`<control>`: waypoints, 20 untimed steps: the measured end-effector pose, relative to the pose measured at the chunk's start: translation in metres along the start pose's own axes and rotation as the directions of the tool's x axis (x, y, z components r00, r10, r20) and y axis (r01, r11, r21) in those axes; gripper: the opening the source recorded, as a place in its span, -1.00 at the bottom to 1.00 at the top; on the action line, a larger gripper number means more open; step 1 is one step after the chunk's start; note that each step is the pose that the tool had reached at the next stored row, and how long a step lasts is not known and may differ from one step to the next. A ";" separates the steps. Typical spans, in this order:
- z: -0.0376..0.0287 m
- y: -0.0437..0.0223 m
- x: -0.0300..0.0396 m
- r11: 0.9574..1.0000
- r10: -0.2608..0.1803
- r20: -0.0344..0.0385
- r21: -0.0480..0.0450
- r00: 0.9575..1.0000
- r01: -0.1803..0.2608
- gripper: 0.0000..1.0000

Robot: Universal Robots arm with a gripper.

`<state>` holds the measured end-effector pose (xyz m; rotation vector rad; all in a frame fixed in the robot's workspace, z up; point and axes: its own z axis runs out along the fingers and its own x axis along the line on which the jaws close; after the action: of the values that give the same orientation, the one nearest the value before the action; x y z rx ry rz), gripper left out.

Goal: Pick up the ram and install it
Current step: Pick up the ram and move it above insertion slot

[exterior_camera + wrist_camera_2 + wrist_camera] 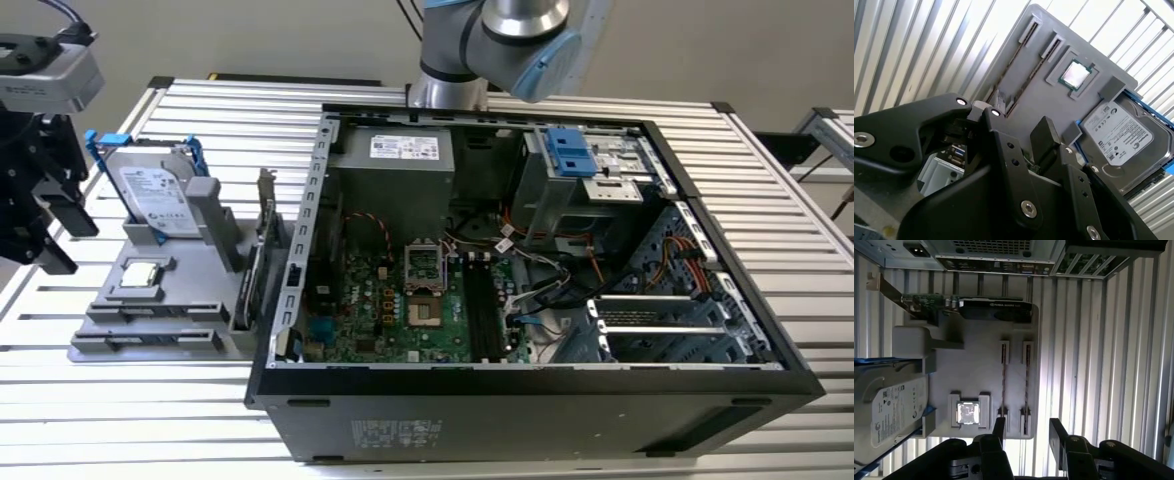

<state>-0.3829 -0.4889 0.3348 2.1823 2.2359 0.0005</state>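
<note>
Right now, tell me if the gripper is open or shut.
Open. In the first wrist view the gripper has its fingers apart, a clear gap between them, nothing held.

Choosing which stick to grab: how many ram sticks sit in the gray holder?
2 ram sticks, on edge in the gray holder: first stick in the slot beside the processor chip, second stick parallel to it, nearer the holder's edge.

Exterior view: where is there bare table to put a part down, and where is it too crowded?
Bare slats lie at the exterior view's right of the computer case, out to the table edge, and in front of the grey holder, toward the view's lower left. Crowded: the holder, carrying a hard drive, and the case interior.
</note>
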 end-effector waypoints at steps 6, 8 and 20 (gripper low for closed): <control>0.0056 0.0000 0.0001 1.000 0.000 0.000 0.000 1.000 0.000 1.00; 0.0068 0.0000 0.0001 1.000 0.000 0.000 0.000 1.000 0.000 1.00; 0.0101 -0.0001 0.0001 1.000 0.000 0.000 0.000 1.000 0.000 1.00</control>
<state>-0.3829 -0.4889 0.3247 2.1825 2.2360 0.0011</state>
